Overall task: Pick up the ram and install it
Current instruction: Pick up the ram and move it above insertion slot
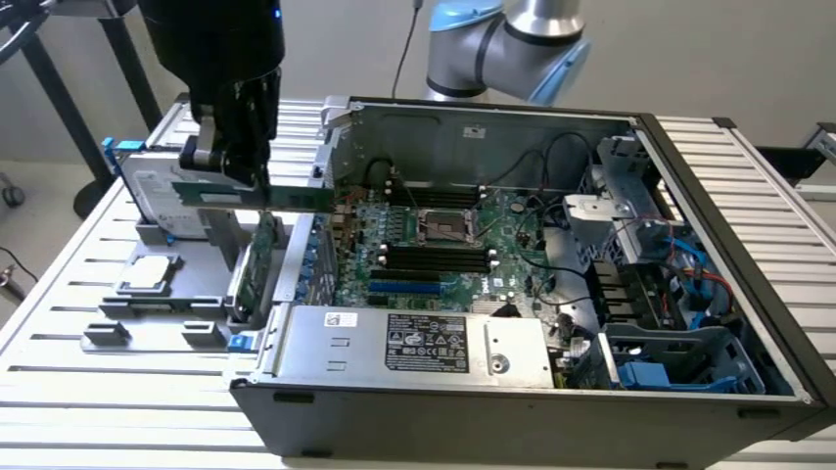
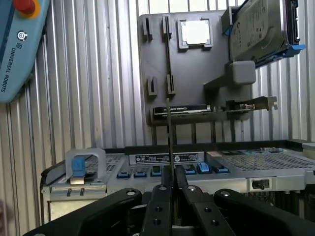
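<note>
nearest me: open computer case (image 1: pixel 523 401), laid on its side so the motherboard (image 1: pixel 444 235) faces up and can be reached from above. a labelled metal box (image 1: pixel 418 343) sits along the near edge. black memory slots (image 1: pixel 432 259) run across the board and look bare, so i judge the ram is not seated yet.

beside the case, on the exterior view's left: grey parts fixture (image 1: pixel 170 308) on the slatted table (image 1: pixel 66 392). it keeps each part in a known pose: a square processor chip (image 1: pixel 147 274) lies flat, a hard drive (image 1: pixel 163 201) is propped on edge, a taller green expansion card (image 1: pixel 261 269) stands upright.

further back, above the fixture and just outside the case wall: gripper (image 1: pixel 235 186) pointing down. jaws nearly pressed together, pinching the ram (image 1: pixel 281 199) by its flat faces. the stick hangs level, long edge down, clear of the fixture. held so, i judge, for its contact edge to meet a slot squarely. the wrist view has it edge-on between the fingertips (image 2: pixel 160 196).
</note>
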You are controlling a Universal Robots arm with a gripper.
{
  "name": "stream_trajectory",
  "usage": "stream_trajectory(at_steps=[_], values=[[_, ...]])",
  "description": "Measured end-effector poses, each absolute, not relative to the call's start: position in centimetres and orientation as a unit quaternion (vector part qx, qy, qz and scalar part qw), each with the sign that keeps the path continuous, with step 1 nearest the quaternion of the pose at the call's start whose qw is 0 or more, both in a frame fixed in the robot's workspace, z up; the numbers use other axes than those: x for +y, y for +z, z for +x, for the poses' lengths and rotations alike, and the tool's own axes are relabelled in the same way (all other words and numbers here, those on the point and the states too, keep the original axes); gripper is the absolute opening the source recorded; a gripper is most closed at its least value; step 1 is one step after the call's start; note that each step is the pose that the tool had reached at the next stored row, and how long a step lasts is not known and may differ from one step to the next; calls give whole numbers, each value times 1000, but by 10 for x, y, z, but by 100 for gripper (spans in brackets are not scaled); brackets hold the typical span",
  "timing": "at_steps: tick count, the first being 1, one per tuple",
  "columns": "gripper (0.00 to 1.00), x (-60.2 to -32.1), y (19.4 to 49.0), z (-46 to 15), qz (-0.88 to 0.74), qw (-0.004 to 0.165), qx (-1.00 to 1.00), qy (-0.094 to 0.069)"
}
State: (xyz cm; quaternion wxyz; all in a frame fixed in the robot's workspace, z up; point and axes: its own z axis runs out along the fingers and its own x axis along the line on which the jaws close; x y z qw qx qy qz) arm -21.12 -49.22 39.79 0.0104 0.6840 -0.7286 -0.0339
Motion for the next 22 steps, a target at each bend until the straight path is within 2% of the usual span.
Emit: stream_trajectory(at_steps=[13,22], values=[[14,-484,398,-153,684,9,-729,-35],[14,-464,393,-127,684,10,-729,-35]])
